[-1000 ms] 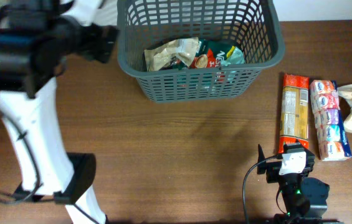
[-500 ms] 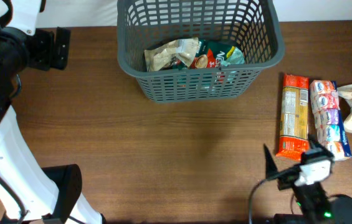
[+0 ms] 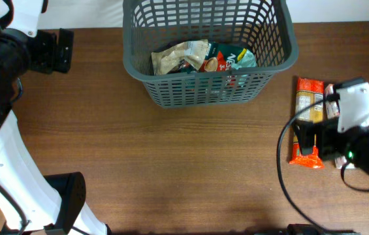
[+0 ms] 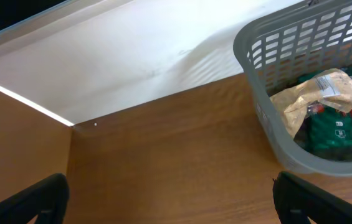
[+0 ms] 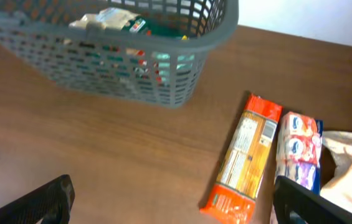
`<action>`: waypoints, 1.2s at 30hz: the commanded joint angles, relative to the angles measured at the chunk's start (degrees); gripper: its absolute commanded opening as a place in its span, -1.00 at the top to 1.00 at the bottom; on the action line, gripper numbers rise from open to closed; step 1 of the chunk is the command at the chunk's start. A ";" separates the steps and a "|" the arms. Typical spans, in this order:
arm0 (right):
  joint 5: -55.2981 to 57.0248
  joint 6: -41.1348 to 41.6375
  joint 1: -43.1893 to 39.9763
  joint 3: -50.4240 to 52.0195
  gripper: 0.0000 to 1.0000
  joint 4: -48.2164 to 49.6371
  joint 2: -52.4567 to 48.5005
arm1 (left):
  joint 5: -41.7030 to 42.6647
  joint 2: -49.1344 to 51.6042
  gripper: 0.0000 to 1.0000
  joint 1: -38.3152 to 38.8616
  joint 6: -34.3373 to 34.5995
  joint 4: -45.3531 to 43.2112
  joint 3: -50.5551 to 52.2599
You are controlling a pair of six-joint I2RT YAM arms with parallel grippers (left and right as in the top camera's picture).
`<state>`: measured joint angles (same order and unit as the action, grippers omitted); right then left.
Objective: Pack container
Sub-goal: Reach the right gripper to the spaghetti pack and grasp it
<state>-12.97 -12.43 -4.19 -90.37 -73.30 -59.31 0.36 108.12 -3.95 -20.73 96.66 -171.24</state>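
Observation:
The dark grey lattice container stands at the back middle of the table and holds a beige bag and a green packet. It also shows in the right wrist view and the left wrist view. My right gripper is open and empty, hovering over the long orange packet, which lies flat between its fingers toward the right one. My left gripper is open and empty, left of the container above bare wood.
A multi-coloured roll pack and a beige bag lie right of the orange packet, mostly under my right arm in the overhead view. The left arm's white base stands at the front left. A white wall runs behind the table.
My right arm has risen from the table's front edge and moved back and right, over the packets. My left arm pulled back to the left a second ago and has since stayed still.

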 commanded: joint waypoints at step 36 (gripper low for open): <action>6.38 8.20 -15.82 -1.79 -0.42 15.50 -67.93 | -0.39 0.13 -0.99 -0.31 0.55 -0.02 -0.24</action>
<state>-5.54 -3.79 -19.86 -91.83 -59.09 -124.84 0.36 108.16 -3.95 -20.73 96.66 -171.24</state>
